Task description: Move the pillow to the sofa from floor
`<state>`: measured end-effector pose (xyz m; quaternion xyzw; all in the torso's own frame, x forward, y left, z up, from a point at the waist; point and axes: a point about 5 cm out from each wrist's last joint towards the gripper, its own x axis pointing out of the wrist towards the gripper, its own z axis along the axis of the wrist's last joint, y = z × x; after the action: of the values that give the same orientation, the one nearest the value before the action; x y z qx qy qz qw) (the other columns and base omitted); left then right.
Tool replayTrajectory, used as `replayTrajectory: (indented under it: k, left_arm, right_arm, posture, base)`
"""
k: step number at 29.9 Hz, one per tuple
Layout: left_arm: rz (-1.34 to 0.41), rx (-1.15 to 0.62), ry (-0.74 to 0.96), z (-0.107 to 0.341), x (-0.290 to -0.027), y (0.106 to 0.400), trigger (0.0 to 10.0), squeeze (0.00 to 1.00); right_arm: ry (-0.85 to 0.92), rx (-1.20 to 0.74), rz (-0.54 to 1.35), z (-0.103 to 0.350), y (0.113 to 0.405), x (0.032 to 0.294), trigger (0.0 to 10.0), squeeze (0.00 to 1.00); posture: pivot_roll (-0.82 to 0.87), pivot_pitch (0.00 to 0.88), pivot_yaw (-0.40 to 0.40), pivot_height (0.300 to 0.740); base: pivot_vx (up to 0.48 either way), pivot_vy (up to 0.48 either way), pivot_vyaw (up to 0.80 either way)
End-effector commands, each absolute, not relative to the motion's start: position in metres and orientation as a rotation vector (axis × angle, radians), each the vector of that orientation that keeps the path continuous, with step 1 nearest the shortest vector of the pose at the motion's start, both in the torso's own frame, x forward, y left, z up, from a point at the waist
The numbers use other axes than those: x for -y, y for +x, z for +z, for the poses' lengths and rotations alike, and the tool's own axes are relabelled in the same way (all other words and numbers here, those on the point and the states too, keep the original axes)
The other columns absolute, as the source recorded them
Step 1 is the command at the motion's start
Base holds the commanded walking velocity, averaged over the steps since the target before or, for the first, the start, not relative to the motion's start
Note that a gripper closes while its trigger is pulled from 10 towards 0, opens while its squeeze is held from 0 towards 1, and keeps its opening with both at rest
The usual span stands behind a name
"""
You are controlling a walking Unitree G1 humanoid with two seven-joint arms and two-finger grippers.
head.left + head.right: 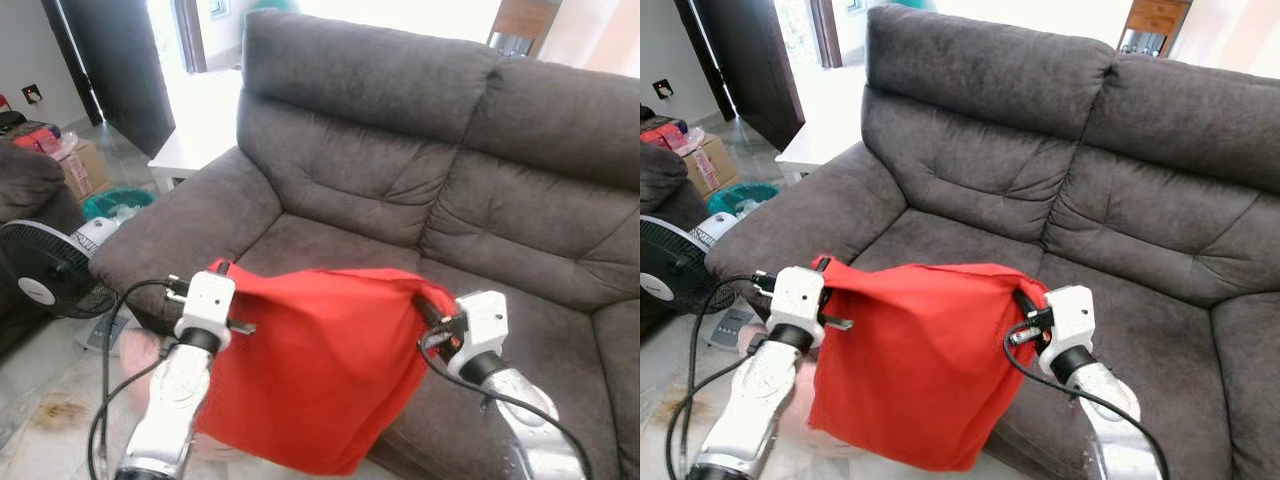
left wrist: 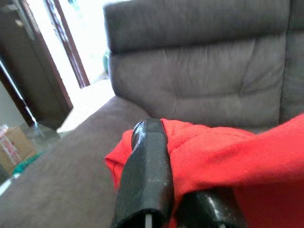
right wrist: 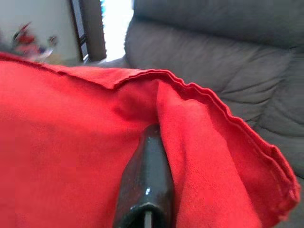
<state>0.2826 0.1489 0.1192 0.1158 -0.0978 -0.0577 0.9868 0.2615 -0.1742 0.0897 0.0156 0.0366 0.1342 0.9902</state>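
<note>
Red fabric, one item: the pillow [image 1: 320,370], limp and flat, hanging like an empty cover between two grippers. One grey sofa [image 1: 450,190] stands beyond both grippers. Beside the left arm are one fan [image 1: 40,268], one teal basket [image 1: 115,203] and one cardboard box [image 1: 85,165].

The left gripper [image 1: 222,268] is clamped on the pillow's upper left corner; its fingers [image 2: 147,175] have cloth bunched between them. The right gripper [image 1: 430,312] is clamped on the upper right corner, with red cloth folded over its finger [image 3: 146,180]. The top hem is stretched between the grippers and the body droops below them, in front of the seat edge and off the floor.

The pillow's lower edge is visible. Something pink behind the left arm cannot be identified.
</note>
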Motion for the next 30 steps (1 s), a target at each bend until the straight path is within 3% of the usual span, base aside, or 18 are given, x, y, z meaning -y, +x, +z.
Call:
replayTrajectory:
  k: [1, 8, 14, 24, 30]
  left_arm:
    - [-0.076, 0.307, 0.255, 0.144, -0.147, 0.281, 10.0, 0.0]
    - [0.011, 0.324, 0.299, 0.157, -0.161, 0.291, 10.0, 0.0]
    - [-0.002, 0.333, 0.311, 0.162, -0.152, 0.292, 10.0, 0.0]
    - [-0.017, 0.315, 0.315, 0.161, -0.15, 0.291, 10.0, 0.0]
    - [-0.033, 0.294, 0.317, 0.157, -0.148, 0.291, 10.0, 0.0]
  right_arm:
    - [0.046, 0.014, 0.194, 0.105, 0.262, 0.181, 10.0, 0.0]
    - [0.047, 0.033, 0.119, 0.107, 0.263, 0.187, 10.0, 0.0]
    - [0.046, 0.076, 0.108, 0.115, 0.267, 0.182, 10.0, 0.0]
    - [0.073, 0.107, 0.098, 0.119, 0.27, 0.179, 10.0, 0.0]
    - [0.077, 0.107, 0.097, 0.119, 0.272, 0.177, 10.0, 0.0]
  posture:
    - [0.12, 0.007, -0.06, 0.74]
    - [0.12, 0.012, -0.055, 0.74]
    - [0.11, 0.011, -0.052, 0.74]
    - [0.11, 0.017, -0.048, 0.74]
    - [0.11, 0.02, -0.049, 0.74]
  base:
    - [0.0, 0.0, 0.0]
    - [0.0, 0.0, 0.0]
    - [0.0, 0.0, 0.0]
    - [0.0, -0.366, 0.0]
    - [0.0, -0.349, -0.8]
